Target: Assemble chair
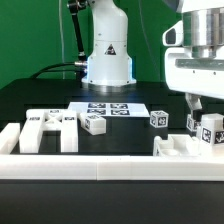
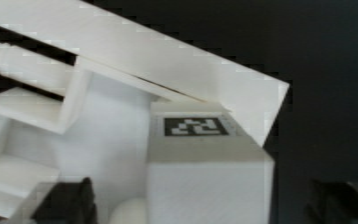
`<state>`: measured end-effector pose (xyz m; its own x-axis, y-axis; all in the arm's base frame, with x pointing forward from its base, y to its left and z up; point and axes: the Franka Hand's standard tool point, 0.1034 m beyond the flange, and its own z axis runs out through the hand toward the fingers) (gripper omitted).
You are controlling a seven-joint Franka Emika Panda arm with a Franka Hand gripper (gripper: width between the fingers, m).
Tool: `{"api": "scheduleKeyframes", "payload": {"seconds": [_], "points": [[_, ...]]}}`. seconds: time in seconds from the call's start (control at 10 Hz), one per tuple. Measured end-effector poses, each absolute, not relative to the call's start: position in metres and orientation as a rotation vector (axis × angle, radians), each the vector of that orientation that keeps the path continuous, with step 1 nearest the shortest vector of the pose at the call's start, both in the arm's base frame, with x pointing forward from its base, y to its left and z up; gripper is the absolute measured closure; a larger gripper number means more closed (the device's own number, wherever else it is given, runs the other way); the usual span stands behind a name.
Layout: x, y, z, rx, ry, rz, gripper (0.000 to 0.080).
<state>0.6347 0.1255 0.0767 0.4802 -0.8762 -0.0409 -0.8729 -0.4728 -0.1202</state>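
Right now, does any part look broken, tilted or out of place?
Nothing stands out. The chair parts lie loose on the table, none visibly damaged. The marker board lies flat. The open hand hangs over the parts at the exterior view's right.

The chair [image 1: 50, 130] is unassembled, lying in loose white pieces on the black bench [image 1: 120, 137]. A broad slotted panel [image 1: 40, 127] lies flat toward the exterior view's left. A small tagged block [image 1: 95, 123] sits just beside it, and a second block [image 1: 158, 119] stands well apart to the right. Farther right stand a small tagged block and a taller one, with a low piece [image 1: 172, 147] in front. The wrist view shows a tagged block [image 2: 197, 126] close beside a flat panel [image 2: 176, 50].
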Motion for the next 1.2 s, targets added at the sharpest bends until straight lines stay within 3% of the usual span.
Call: {"api": "scheduleKeyframes", "payload": {"seconds": [0.2, 1.2], "points": [[0.6320, 0.1309, 0.0760, -2.777, 1.238, -0.054, 0.0152], [0.6342, 0.1346, 0.0791, -3.102, -0.030, -0.133, 0.0151]]}}
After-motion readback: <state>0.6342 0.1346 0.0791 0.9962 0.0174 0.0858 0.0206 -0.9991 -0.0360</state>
